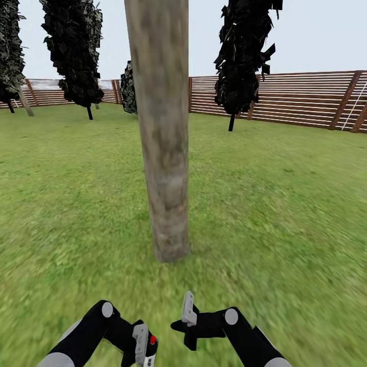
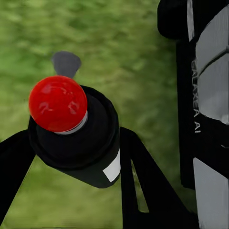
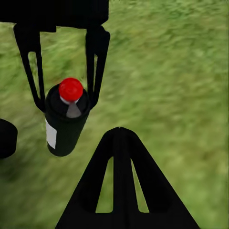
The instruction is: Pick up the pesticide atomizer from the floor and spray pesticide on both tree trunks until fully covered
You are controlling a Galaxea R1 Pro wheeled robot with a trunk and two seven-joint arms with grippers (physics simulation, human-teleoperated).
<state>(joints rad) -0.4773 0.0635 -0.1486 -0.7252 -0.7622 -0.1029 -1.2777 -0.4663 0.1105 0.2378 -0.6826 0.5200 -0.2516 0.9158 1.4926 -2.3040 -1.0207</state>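
Observation:
A thick tree trunk [image 1: 164, 153] of mottled grey-brown bark rises from the lawn straight ahead, a short way beyond both grippers. I see no white specks on it. My left gripper [image 1: 145, 346] is shut on the pesticide atomizer [image 2: 71, 129], a black bottle with a red cap and a white label. The right wrist view also shows the atomizer [image 3: 66, 124], held between the left gripper's black fingers [image 3: 95, 67]. My right gripper [image 1: 188, 311] hovers beside it, shut on nothing, its fingers [image 3: 121, 186] pressed together over the grass.
Green lawn [image 1: 285, 204] spreads all around. A brown slat fence [image 1: 295, 99] runs along the back. Dark column-shaped conifers [image 1: 244, 56] [image 1: 74, 51] stand before it. Far off at the left stands a leaning beige trunk [image 1: 24, 102].

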